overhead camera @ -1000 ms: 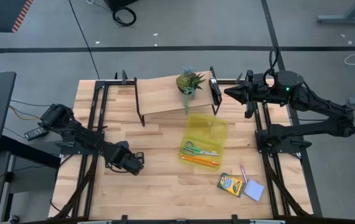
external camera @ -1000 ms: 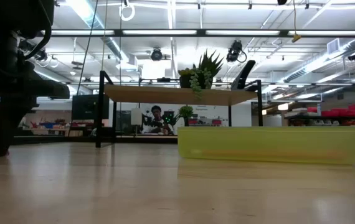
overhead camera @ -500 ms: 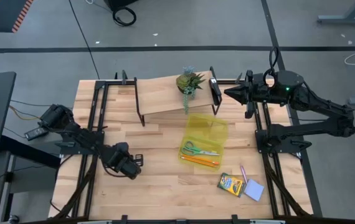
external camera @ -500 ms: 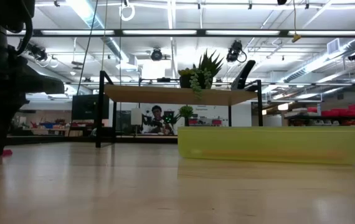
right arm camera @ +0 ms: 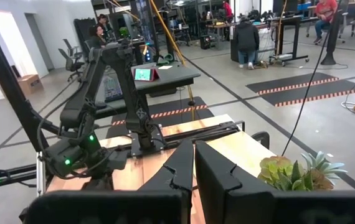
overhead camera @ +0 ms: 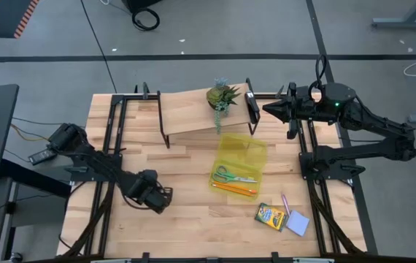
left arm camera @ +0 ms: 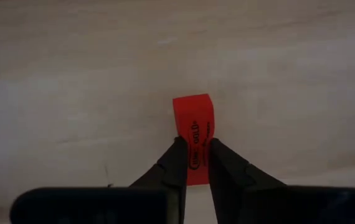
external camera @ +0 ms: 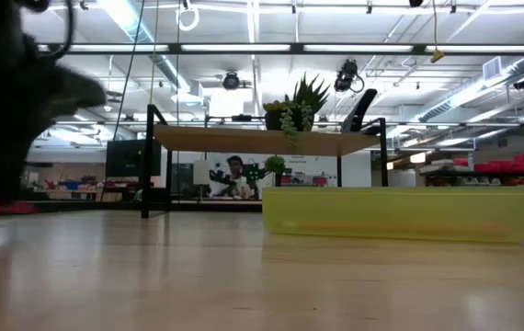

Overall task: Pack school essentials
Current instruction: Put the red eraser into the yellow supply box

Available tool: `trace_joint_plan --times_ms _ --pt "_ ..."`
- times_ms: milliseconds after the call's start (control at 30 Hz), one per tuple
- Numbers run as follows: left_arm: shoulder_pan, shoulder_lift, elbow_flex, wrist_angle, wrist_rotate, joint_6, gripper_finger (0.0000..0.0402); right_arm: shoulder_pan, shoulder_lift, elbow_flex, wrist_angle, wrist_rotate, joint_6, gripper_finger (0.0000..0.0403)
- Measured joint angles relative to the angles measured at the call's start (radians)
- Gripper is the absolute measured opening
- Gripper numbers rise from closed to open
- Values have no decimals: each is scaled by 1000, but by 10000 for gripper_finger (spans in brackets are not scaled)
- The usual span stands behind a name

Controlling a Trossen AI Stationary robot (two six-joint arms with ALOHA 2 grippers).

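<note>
From above, the left pincer (overhead camera: 161,199) sits low over the pale wooden surface (overhead camera: 193,219), near its left-front part, well apart from the translucent yellow rectangular pouch (overhead camera: 239,165) at centre. In the pouch lie the green-handled scissors (overhead camera: 231,175) and, just beside them, the two orange pencils (overhead camera: 234,188). Nearer the front right corner lie the yellow-green crayon box (overhead camera: 269,216), the thin pink pen (overhead camera: 286,204) and the pale blue square notepad (overhead camera: 298,223), close together. The small potted spiky green plant (overhead camera: 222,96) stands on the raised wooden shelf (overhead camera: 193,109) at the back. The right pincer (overhead camera: 268,108) waits at the back right, beside the shelf's end.

At table height, the pouch (external camera: 396,215) shows as a long yellow wall on the surface, the plant (external camera: 299,103) on the shelf behind it, and a dark blurred arm at the far left.

Through the left wrist camera, the left pincer (left arm camera: 195,163) is narrowed onto a small red rectangular eraser with dark lettering (left arm camera: 194,127), which is held just above the wood.

Through the right wrist camera, the right pincer (right arm camera: 194,163) has its fingers pressed together, holding nothing, with the plant (right arm camera: 293,174) near.
</note>
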Motion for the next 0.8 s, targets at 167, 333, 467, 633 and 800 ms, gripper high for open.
trace_joint_plan --times_ms 167,333,467,633,800 --pt "36 -1 69 32 -55 116 45 0 0 0 0 0 -15 23" --pt "104 26 107 103 -71 231 48 0 0 0 0 -10 -19 23" --pt "158 43 136 156 -88 301 48 0 0 0 0 -57 -14 23" --pt "230 82 208 219 -114 427 49 0 0 0 0 -84 -15 23" --pt "299 168 314 274 -116 578 49 0 0 0 0 -90 -26 23"
